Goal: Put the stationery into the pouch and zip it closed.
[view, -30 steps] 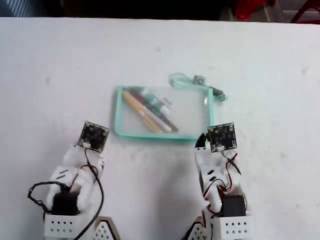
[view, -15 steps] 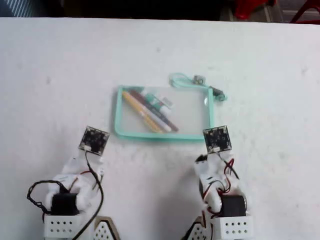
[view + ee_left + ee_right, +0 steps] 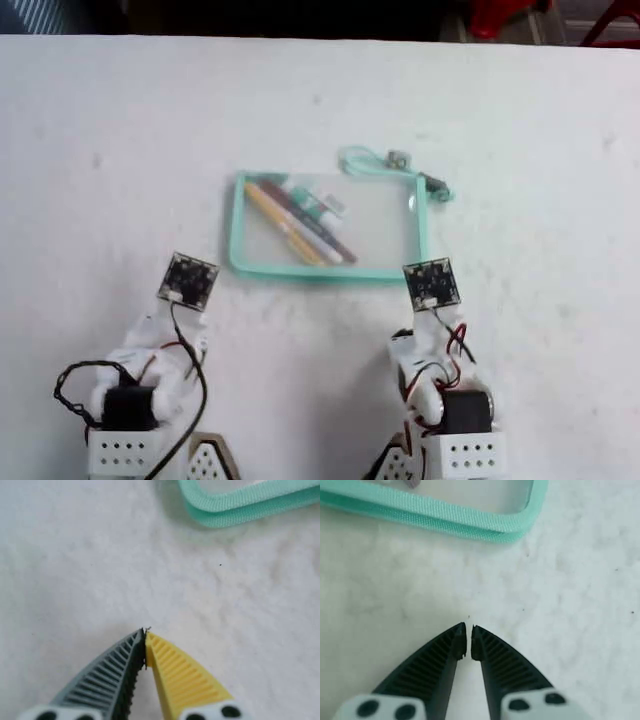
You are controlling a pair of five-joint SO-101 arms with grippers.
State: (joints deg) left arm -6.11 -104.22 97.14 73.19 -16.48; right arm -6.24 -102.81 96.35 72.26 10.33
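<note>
- High view: the pouch [image 3: 325,225], clear with a mint-green border, lies flat on the white table [image 3: 120,120], just beyond both of my arms.
- The stationery [image 3: 297,225], a few pens and markers, lies slantwise inside the pouch, in the half nearer my left arm [image 3: 150,350].
- A teal cord [image 3: 362,160] loops on the table off the pouch's far corner, on the side of my right arm [image 3: 440,370]. A small dark pull [image 3: 432,182] sits at that same corner. I cannot tell whether the zip is fully run home.
- Left wrist view: my left gripper [image 3: 145,632] has its grey and yellow fingers pressed together at the tips, with nothing between them. It hangs over bare table, and a rounded corner of the pouch [image 3: 240,505] lies near it but apart.
- Right wrist view: my right gripper [image 3: 468,630] has its black fingers all but together, a thin slit between the tips, pinching nothing. The green edge and another corner of the pouch [image 3: 445,517] lie ahead of it, not touching.
</note>
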